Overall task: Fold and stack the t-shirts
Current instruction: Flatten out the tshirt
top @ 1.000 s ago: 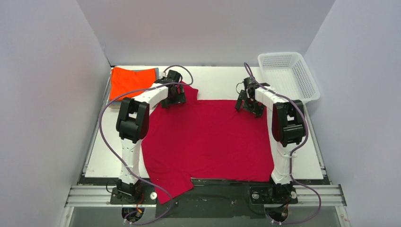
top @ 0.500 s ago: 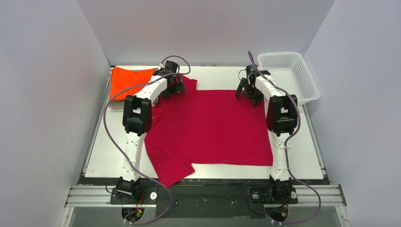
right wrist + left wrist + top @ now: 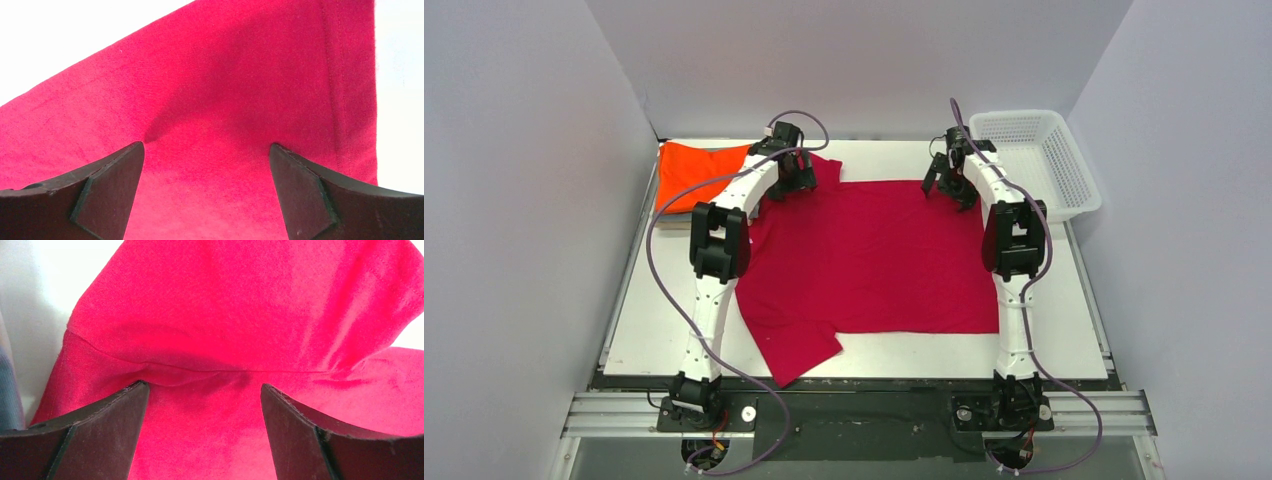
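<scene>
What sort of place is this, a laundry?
Probably a robotics test booth, not a laundry: plain pale walls box in a table, two robot arms are bolted to a metal rail, and a red t-shirt lies spread between them.

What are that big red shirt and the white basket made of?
Red shirt: soft matte knit cloth, probably cotton jersey; it drapes, wrinkles and shows stitched hems. Basket: seems rigid white plastic; its walls are a moulded mesh of holes.
</scene>
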